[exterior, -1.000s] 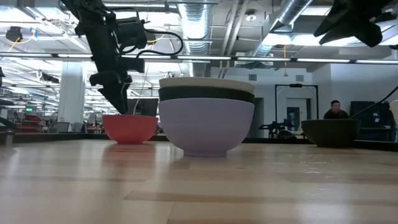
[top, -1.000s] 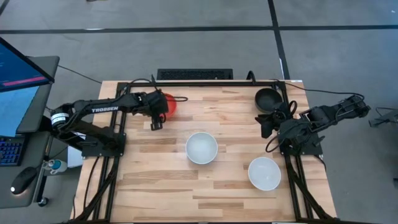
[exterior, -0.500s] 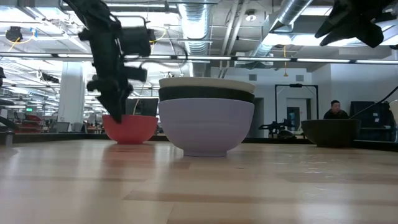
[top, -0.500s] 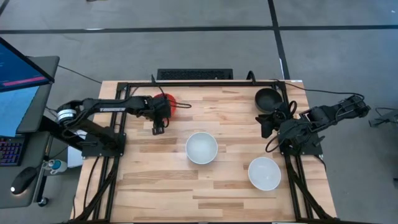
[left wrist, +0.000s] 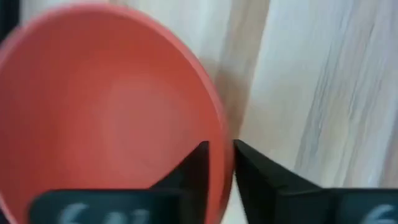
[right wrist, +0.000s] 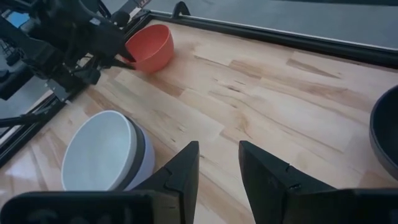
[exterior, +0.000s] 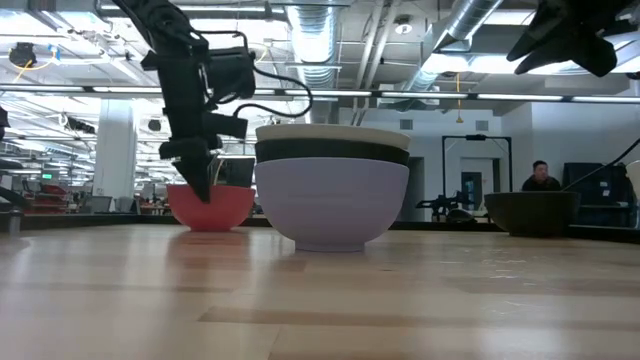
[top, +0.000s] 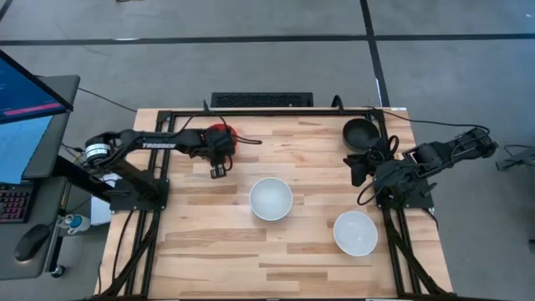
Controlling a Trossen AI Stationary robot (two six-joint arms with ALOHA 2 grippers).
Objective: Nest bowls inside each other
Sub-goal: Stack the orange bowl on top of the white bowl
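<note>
One wooden table [top: 217,242] fronts a ducted hall; left pincer [left wrist: 219,163] clamps the red bowl [left wrist: 106,112], right pincer [right wrist: 219,163] apart.

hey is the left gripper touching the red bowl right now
Touching. In the left wrist view the left gripper straddles the red bowl, its rim sitting between the two fingers with no gap showing.

This is a big lab or work hall: shiny pipes [exterior: 470,25] on the ceiling, a computer screen [top: 29,88] (with a keyboard [top: 12,203]), and a wooden table [top: 276,259].
</note>
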